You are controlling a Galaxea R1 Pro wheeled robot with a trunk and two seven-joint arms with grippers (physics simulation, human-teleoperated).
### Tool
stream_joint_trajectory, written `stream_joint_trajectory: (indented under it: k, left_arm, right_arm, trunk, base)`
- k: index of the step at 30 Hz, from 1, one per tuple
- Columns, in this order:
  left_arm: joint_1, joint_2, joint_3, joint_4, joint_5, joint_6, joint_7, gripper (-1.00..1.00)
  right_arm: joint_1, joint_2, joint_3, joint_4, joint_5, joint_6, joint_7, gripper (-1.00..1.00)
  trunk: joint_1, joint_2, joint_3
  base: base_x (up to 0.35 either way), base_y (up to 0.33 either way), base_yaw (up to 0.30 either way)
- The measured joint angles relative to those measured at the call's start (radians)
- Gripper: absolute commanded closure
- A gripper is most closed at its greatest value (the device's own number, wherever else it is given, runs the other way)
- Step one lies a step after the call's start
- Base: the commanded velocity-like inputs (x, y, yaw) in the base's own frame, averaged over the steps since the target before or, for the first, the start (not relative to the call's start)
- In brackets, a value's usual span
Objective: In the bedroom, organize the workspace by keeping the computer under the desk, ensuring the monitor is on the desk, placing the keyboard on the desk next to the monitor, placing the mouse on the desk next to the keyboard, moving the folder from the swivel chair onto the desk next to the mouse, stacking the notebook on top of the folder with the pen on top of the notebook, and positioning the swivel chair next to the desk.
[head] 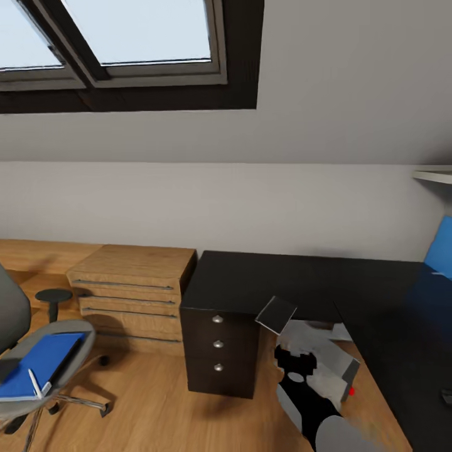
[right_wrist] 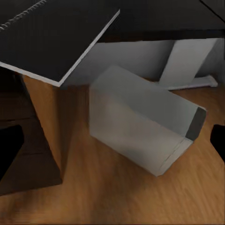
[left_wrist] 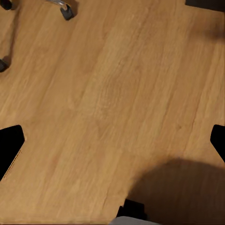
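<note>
Wooden floor under the black desk (head: 301, 276) carries the grey computer (right_wrist: 145, 126), standing upright just ahead of the wide-open right tool (right_wrist: 112, 140): likely heavy, rigid, smooth-sided, so grip across its narrow faces; left tool (left_wrist: 112, 140) wide open too.

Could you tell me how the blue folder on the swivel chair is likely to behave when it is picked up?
The blue folder looks thin and flat, so probably light and slightly flexible. The pen lying on it may slide off if tilted. The swivel chair stands on casters, so pushing could roll it.

no legible txt, no labels, no brands, no nos. anywhere
</note>
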Motion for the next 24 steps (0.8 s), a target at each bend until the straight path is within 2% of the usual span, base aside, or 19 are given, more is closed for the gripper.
stream_joint_trajectory:
  k: [3,5,9,13,15,18,20,24]
  left_arm:
    - [0.000,0.001,0.002,0.000,0.001,0.001,0.002,-1.00]
    - [0.000,0.001,0.003,0.000,0.002,0.001,0.002,-1.00]
    - [0.000,0.000,0.004,0.000,0.001,0.001,0.003,-1.00]
    - [0.000,-0.002,0.004,0.001,0.001,0.001,0.002,-1.00]
    - [0.000,-0.002,0.004,0.002,0.001,0.001,0.002,-1.00]
    - [0.000,-0.001,0.004,0.003,0.001,0.002,0.001,-1.00]
    - [0.000,-0.002,0.004,0.003,0.001,0.002,0.001,-1.00]
    - [0.000,-0.003,0.002,0.003,0.000,0.000,-0.001,-1.00]
  right_arm:
    - [0.000,0.035,0.038,0.108,0.004,-0.120,-0.002,-1.00]
    - [0.001,0.047,0.047,0.180,0.004,-0.181,-0.002,-1.00]
    - [0.002,0.054,0.053,0.353,0.002,-0.319,0.001,-1.00]
    - [0.035,0.043,0.050,0.398,0.001,-0.347,0.023,-1.00]
    - [0.073,0.021,0.052,0.406,-0.002,-0.354,0.076,-1.00]
    - [0.096,0.005,0.055,0.411,-0.003,-0.358,0.161,-1.00]
    - [0.103,0.001,0.056,0.413,-0.004,-0.359,0.201,-1.00]
    - [0.109,-0.002,0.056,0.413,-0.001,-0.360,0.227,-1.00]
  trunk:
    - [0.000,0.000,-0.002]
    - [0.000,0.000,-0.003]
    - [0.000,0.000,-0.005]
    - [0.000,0.000,-0.007]
    - [0.000,0.000,-0.008]
    - [0.000,0.000,-0.009]
    - [0.000,0.000,-0.010]
    - [0.000,0.000,-0.011]
  base:
    - [-0.040,0.137,0.276]
    - [-0.015,0.051,0.276]
    - [-0.004,0.013,0.276]
    - [-0.001,0.003,0.276]
    - [0.000,0.001,0.276]
    - [0.000,0.000,0.276]
    - [0.000,0.000,0.244]
    - [0.000,0.000,0.100]
